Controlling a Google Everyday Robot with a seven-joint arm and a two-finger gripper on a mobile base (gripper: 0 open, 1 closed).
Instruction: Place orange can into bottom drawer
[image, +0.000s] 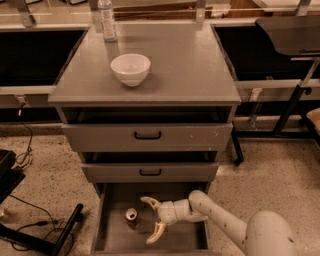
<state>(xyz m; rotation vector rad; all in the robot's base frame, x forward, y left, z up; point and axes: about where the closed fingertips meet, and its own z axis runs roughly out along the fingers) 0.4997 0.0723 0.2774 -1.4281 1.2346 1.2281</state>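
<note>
The orange can stands upright inside the open bottom drawer, left of the middle, its silver top facing up. My gripper is inside the same drawer, just right of the can, with its two pale fingers spread wide apart. The can sits free between and slightly left of the fingertips, not touched by them. The white arm runs from the gripper to the lower right of the view.
A white bowl and a clear plastic bottle stand on the grey cabinet top. The two upper drawers with black handles are slightly pulled out. Black stand legs and cables lie on the floor at left.
</note>
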